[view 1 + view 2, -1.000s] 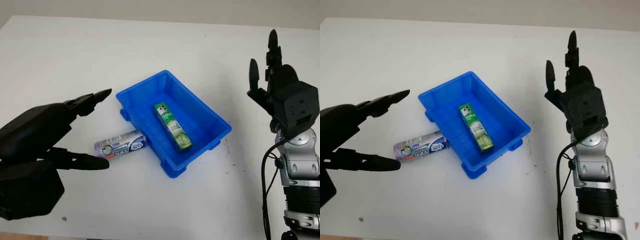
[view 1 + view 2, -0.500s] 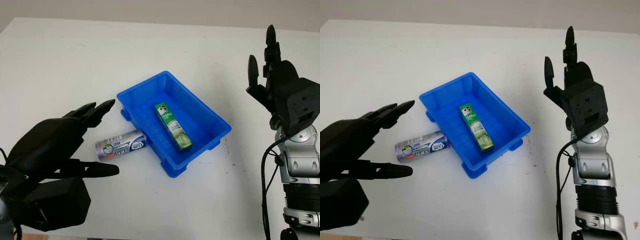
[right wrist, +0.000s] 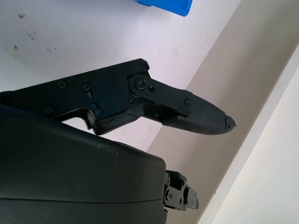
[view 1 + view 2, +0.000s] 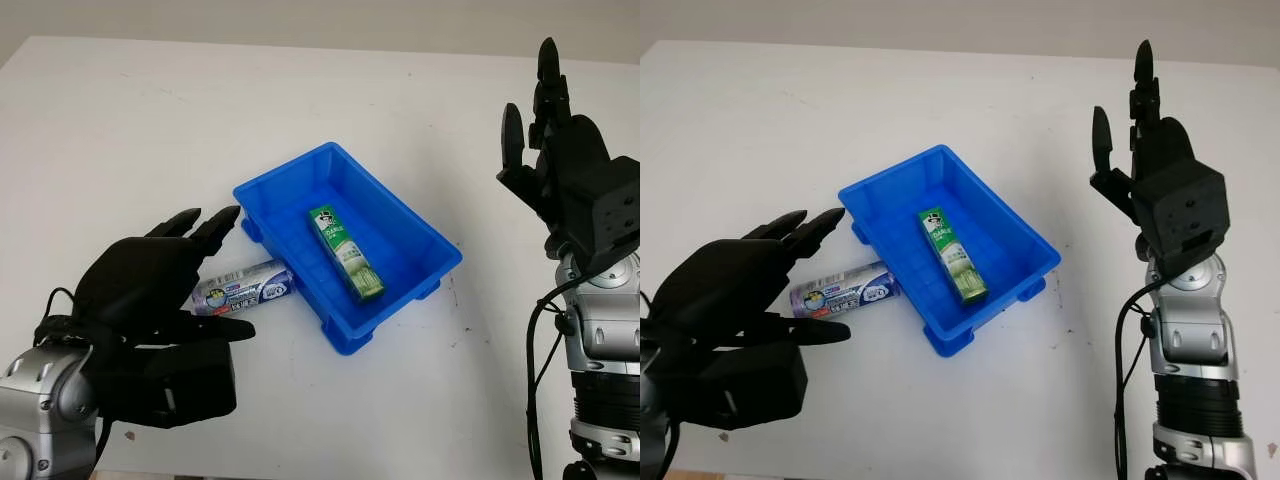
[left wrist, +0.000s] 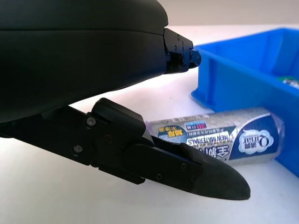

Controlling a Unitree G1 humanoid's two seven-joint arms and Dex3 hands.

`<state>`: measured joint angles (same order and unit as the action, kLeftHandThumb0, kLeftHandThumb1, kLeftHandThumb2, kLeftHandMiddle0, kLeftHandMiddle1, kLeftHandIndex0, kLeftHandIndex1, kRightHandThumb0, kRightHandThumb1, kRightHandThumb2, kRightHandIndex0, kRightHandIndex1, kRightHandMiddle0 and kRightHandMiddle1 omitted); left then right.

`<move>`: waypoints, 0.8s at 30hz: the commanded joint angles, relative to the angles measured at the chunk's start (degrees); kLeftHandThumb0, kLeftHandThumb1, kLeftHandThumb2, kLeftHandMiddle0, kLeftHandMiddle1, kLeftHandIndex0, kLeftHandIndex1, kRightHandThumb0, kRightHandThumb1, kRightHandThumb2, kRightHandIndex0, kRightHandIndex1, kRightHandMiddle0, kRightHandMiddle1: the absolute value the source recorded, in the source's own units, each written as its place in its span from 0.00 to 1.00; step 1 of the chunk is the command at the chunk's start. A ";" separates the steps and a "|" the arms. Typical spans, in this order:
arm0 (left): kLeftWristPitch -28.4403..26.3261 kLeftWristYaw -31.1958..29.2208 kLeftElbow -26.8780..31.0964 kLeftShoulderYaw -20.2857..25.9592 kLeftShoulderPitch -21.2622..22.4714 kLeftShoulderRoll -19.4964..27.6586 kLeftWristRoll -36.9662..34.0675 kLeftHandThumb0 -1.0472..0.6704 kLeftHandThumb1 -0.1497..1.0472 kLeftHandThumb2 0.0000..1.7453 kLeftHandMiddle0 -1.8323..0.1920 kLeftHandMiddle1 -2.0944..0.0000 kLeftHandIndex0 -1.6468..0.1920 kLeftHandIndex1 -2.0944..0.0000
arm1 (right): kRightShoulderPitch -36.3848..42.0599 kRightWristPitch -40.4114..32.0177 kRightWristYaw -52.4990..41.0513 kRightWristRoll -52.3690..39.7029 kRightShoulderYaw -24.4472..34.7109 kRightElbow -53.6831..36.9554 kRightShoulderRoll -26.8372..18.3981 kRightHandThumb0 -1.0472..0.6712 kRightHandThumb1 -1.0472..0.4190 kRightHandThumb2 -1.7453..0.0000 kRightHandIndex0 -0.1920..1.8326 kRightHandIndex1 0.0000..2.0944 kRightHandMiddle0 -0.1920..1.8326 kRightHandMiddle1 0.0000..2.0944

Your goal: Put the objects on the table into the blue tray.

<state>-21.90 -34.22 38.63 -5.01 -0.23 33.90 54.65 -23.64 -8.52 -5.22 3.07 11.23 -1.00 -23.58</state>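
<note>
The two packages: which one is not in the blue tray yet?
The purple-and-silver roll, lying on the table against the blue tray wall by the open left hand. The green toothpaste box is already inside.

Your left hand [image 4: 165, 300] sits low, just left of the blue tray [image 4: 425, 235], open, fingers pointing toward it. Your right hand [image 4: 560, 165] stands raised to the tray's right, well apart, open, fingers pointing forward, forearm about level behind.

Blue tray [image 4: 420, 232]: rectangular, set diagonally on the white surface. Green toothpaste box [image 4: 346, 252]: flat inside tray. Purple-labelled roll [image 4: 246, 289]: on its side, against tray's left wall.
</note>
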 commanded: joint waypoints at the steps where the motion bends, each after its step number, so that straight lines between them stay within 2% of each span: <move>1: -0.14 -0.91 -0.25 -1.46 1.03 -0.95 2.34 0.11 0.97 0.04 0.80 0.96 0.79 0.95 | 1.07 -0.40 -0.22 -0.78 0.88 -2.20 -0.08 0.22 0.00 0.55 0.00 0.00 0.00 0.00; 3: 0.37 -0.54 -0.71 -2.01 1.20 -1.59 4.04 0.11 0.98 0.04 0.77 0.95 0.77 0.94 | 1.39 -0.61 -0.26 -1.00 0.98 -2.80 -0.06 0.23 0.00 0.55 0.00 0.00 0.00 0.00; 4: 1.31 0.74 -1.17 -2.23 1.16 -1.84 4.58 0.12 0.98 0.04 0.72 0.93 0.74 0.93 | 1.51 -0.69 -0.11 -0.91 0.98 -3.00 -0.06 0.23 0.00 0.55 0.00 0.00 0.00 0.00; 5: 2.74 2.51 -1.86 -2.60 1.19 -1.94 5.28 0.12 0.98 0.03 0.71 0.80 0.72 0.93 | 1.62 -0.82 -0.03 -0.73 0.94 -3.16 -0.17 0.23 0.00 0.55 0.00 0.00 0.00 0.00; 6: 4.00 4.58 -2.49 -2.79 1.10 -2.40 5.61 0.14 0.98 0.03 0.54 0.41 0.68 0.91 | 1.72 -0.40 0.01 -0.64 0.97 -3.03 -0.24 0.22 0.00 0.55 0.00 0.00 0.00 0.00; 7: 5.19 6.27 -2.96 -2.75 0.96 -2.72 5.56 0.16 0.97 0.03 0.37 0.17 0.62 0.87 | 1.82 -0.12 0.08 -0.57 1.02 -3.01 -0.26 0.22 0.00 0.55 0.00 0.00 0.00 0.00; 8: 6.08 7.42 -3.20 -2.68 0.79 -2.88 5.79 0.17 0.96 0.03 0.29 0.09 0.61 0.81 | 1.88 0.17 0.05 -0.67 1.12 -2.96 -0.25 0.21 0.00 0.55 0.00 0.00 0.00 0.00; 9: 6.68 7.61 -3.16 -2.60 0.69 -2.80 6.24 0.18 0.96 0.03 0.28 0.04 0.64 0.69 | 1.90 0.40 -0.01 -0.85 1.24 -2.96 -0.22 0.21 0.00 0.55 0.00 0.00 0.00 0.00; 10: 7.07 7.02 -2.93 -2.50 0.67 -2.60 6.74 0.19 0.98 0.03 0.32 0.02 0.65 0.54 | 1.91 0.52 -0.03 -1.00 1.34 -3.03 -0.17 0.21 0.00 0.55 0.00 0.00 0.00 0.00; 13: 7.94 4.95 -2.17 -2.26 0.72 -2.38 8.12 0.20 1.00 0.05 0.43 0.00 0.62 0.34 | 1.88 1.12 0.31 -1.01 1.56 -2.97 0.02 0.20 0.00 0.56 0.00 0.00 0.00 0.00; 16: 9.84 5.78 -2.00 -1.64 0.04 -2.28 8.69 0.22 1.00 0.08 0.42 0.00 0.65 0.12 | 1.91 1.68 0.36 -1.26 1.76 -2.77 0.04 0.21 0.00 0.56 0.00 0.00 0.00 0.00; 19: 11.23 6.98 -2.09 -0.74 -0.42 -2.65 8.36 0.24 1.00 0.10 0.39 0.00 0.65 0.03 | 1.93 1.55 -0.08 -1.73 1.80 -3.02 -0.15 0.22 0.00 0.56 0.00 0.00 0.00 0.00; 24: 12.80 8.10 -1.92 1.56 -1.22 -2.89 5.38 0.27 1.00 0.10 0.38 0.00 0.66 0.00 | 1.80 3.62 -0.40 -1.93 1.79 -1.90 -0.49 0.24 0.00 0.55 0.00 0.00 0.00 0.00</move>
<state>-9.53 -26.63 35.78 -4.46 -0.70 31.23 60.68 -22.16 -5.98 -5.63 1.15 12.41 -2.60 -23.56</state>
